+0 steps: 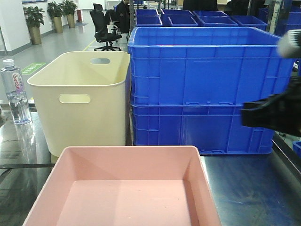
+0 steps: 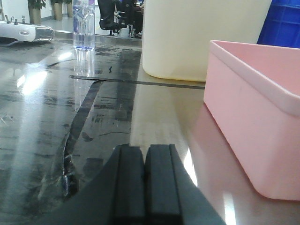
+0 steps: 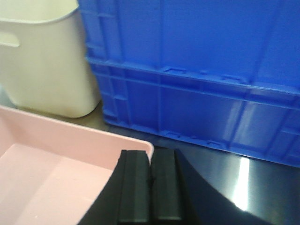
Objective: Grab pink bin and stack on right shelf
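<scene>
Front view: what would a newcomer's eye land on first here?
The two stacked blue crates fill the back right. Left of them stands a cream tub. The empty pink bin lies nearest, in front of both. A water bottle stands at far left. Both wrist views show each gripper's fingers pressed together: left gripper, right gripper.

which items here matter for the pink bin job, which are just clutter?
Job: pink bin, right shelf, left gripper, right gripper, both shut and empty.
Clutter: cream tub, stacked blue crates, water bottle.
</scene>
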Robot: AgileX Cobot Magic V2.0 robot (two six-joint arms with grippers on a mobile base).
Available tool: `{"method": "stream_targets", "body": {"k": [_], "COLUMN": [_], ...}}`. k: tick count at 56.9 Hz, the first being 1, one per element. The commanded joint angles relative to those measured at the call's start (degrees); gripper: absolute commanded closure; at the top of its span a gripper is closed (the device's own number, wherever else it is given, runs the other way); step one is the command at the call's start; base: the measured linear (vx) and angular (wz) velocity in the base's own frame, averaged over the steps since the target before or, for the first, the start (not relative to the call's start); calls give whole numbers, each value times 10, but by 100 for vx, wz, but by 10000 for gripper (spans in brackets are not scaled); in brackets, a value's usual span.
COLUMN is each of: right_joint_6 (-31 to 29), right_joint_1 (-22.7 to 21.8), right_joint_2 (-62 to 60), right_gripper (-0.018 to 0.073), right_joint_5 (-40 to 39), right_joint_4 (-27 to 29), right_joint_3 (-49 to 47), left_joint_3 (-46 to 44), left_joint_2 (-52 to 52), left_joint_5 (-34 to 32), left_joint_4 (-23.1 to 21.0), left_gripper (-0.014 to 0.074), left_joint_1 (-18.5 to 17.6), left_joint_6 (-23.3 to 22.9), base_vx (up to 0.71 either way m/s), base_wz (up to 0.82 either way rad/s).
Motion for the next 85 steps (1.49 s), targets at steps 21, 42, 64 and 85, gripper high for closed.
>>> {"method": "stream_targets", "body": {"k": [21,42,64,85], "right_joint_6": [10,14,23,23], "right_joint_1": [-123,-123,-124,-124], "right_joint_2": [-379,-646,-630,-630], "right_gripper": [571,571,571,571], "right_joint_5": [-214,-290,-253,-252], "right_joint_4": [-35,-56,-55,-55], "right_joint_3": [450,713,728,728], "left_joint_3": [5,5,5,5], "left_joint_2": [-4,-4,-4,-4], "left_joint_5": [-48,-48,-47,-47], "left_joint_4": [-1,-1,-1,-1], "left_gripper": [598,598,598,598], "left_joint_1": [1,1,1,1], "left_joint_6": [-5,-5,-5,-5], "base_vx": [0,0,0,0], "base_wz": [0,0,0,0]}}
